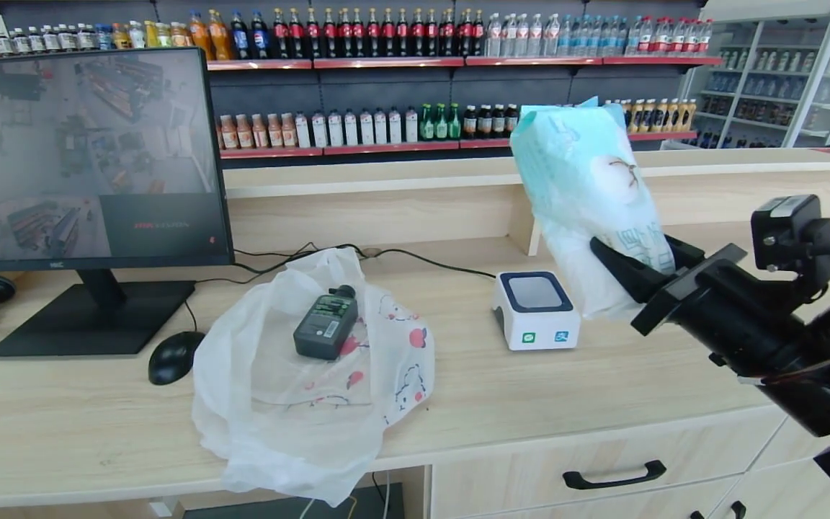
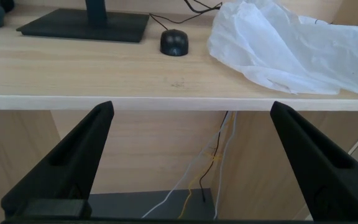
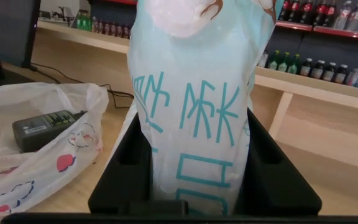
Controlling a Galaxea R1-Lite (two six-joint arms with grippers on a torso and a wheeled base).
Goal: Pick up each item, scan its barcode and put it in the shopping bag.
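Probable tissue pack [image 1: 581, 166] in right tool [image 1: 636, 250]

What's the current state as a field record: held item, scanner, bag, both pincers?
held item: pale teal and white soft plastic pack, in the air
right pincer: shut on the pack's lower part
scanner: white box-shaped scanner with blue trim, on the light wood counter, just left of the pack
bag: white translucent plastic shopping bag with cartoon print, crumpled on the counter
on bag: dark grey flat bottle, lying; inside or on top unclear
left pincer: open, empty, at the counter's front edge
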